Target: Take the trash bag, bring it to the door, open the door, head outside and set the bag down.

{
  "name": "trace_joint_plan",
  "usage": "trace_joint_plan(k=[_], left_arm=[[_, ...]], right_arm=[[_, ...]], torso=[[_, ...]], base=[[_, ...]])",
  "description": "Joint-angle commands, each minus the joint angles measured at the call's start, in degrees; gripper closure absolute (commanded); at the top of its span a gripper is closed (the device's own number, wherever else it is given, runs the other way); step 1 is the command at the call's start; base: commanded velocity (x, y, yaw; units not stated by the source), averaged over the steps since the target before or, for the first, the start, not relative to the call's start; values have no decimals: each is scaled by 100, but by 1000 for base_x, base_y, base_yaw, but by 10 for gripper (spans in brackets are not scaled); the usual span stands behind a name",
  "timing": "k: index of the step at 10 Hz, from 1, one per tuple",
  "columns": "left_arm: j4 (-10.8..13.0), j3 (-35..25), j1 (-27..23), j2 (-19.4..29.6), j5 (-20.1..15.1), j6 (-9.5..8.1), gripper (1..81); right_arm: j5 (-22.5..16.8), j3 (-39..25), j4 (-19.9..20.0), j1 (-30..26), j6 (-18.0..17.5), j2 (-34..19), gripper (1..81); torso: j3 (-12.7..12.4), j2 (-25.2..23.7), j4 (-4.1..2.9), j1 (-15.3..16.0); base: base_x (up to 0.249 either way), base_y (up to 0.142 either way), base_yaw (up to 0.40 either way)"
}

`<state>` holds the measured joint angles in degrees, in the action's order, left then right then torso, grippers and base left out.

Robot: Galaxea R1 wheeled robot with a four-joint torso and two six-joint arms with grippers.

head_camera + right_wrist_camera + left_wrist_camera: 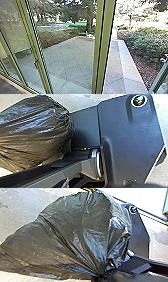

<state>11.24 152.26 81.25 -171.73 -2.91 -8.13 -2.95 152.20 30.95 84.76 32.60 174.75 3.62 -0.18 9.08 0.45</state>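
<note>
Trash bag (75,235) near, neck bunched, seemingly gripped in our left fingers (99,277) | right gripper: we can't tell its state | paved yard (72,52) beyond green door frame (100,47) | risk: bag swings as we roll, snags that frame, tears.

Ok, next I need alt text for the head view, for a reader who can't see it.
Paved yard in daylight, seen past tall green-framed glass panels, with a thick green upright standing right of centre. Leafy shrubs grow beyond the pale slabs on the right, and a tree trunk rises past the paving.
</note>
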Motion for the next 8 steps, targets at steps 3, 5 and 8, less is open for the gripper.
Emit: trace_joint_plan(k=[3,5,8], left_arm=[[36,102,-307,-81,-279,39,811],[37,102,-324,-81,-288,40,811],[62,102,-342,-81,-315,40,811]], right_arm=[[-137,195,-212,-130,27,97,10],[-118,195,-212,-113,36,141,10],[-118,203,-230,-104,36,185,10]], torso=[[0,0,0,0],[0,0,0,0],[0,0,0,0]], base=[[0,0,0],[0,0,0],[0,0,0]])
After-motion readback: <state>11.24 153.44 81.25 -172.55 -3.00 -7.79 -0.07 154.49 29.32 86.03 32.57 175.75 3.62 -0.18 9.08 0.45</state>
